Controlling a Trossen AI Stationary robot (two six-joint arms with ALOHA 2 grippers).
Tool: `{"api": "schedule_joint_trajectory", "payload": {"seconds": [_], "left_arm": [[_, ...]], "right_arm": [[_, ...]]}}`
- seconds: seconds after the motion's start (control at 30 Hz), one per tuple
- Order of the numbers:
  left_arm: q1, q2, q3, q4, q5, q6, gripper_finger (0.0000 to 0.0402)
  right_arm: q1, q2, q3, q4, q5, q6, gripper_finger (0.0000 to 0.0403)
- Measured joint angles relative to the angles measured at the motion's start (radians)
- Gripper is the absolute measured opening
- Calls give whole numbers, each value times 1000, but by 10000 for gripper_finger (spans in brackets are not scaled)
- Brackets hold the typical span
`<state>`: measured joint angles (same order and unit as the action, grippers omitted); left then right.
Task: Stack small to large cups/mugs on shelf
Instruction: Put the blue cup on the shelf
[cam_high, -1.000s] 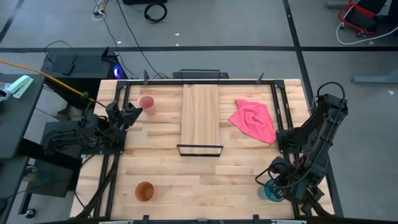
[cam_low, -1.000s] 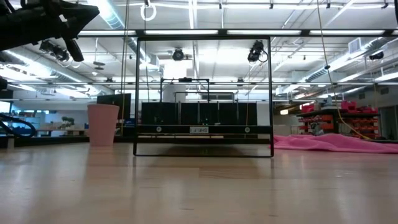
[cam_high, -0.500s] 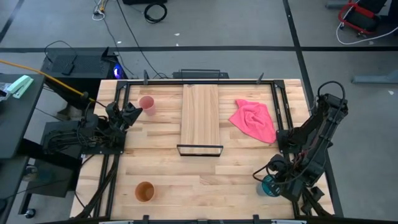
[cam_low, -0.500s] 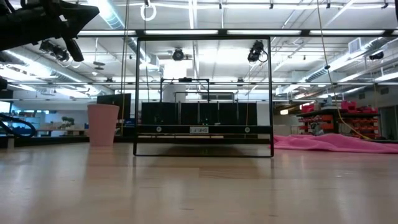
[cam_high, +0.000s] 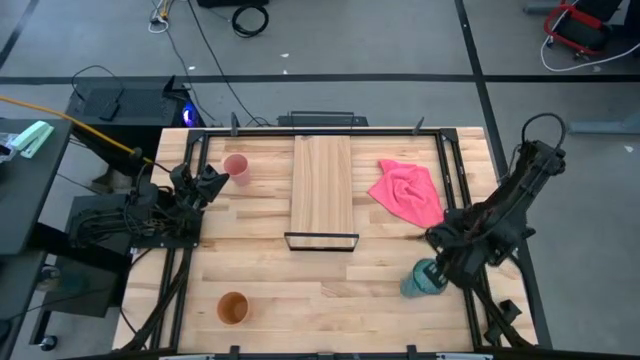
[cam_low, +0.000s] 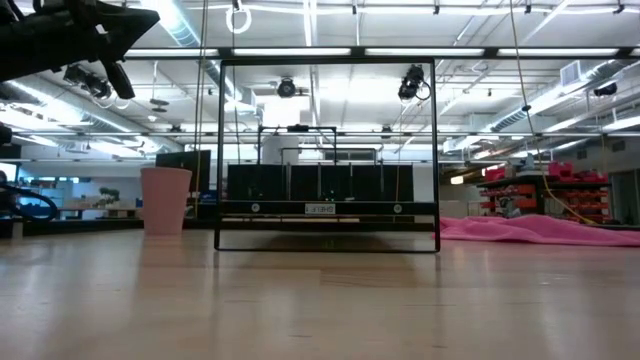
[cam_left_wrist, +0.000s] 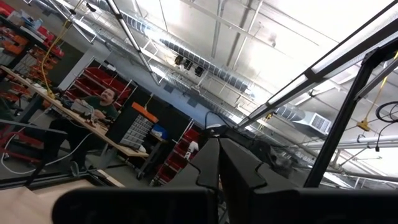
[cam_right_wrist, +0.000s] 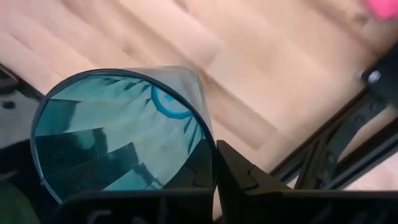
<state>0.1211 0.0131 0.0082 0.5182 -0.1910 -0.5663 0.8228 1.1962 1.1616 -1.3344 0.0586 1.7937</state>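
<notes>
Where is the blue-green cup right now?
In the high view, the teal cup is held in the right gripper, near the table's right side, below the pink cloth.

In the low view the orange cup (cam_high: 232, 308) and the teal cup (cam_high: 421, 280) fall outside the picture, the pink cloth (cam_low: 540, 230) runs off the edge, and the shelf (cam_low: 326, 210) shows only as its black frame end-on, its plank foreshortened to a thin line. In the right wrist view the teal cup's lower rim is cut off behind the right gripper (cam_right_wrist: 214, 186), and the cloth is only a blurred pink corner. The left gripper (cam_high: 205, 185) is too small from above, but its wrist view shows the dark fingers together (cam_left_wrist: 242, 177), so the gripper is shut.
</notes>
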Motion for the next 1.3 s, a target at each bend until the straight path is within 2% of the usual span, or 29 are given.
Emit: {"api": "schedule_joint_trajectory", "payload": {"seconds": [0.23,0.37,0.43,0.93,1.1,1.3], "left_arm": [[0,0,0,0,0,0,24],[0,0,0,0,0,2,21],[0,0,0,0,0,1,18],[0,0,0,-13,0,0,20],[0,0,0,-14,0,0,13],[0,0,0,-14,0,0,20]], "right_arm": [[-121,-84,132,-248,99,-72,5],[-226,-130,208,-237,216,-183,5],[-295,-141,235,-237,242,-260,5],[-823,-55,459,-237,236,-899,5],[-964,46,600,-238,195,-1095,5],[-1091,213,804,-235,89,-1293,5]]}}
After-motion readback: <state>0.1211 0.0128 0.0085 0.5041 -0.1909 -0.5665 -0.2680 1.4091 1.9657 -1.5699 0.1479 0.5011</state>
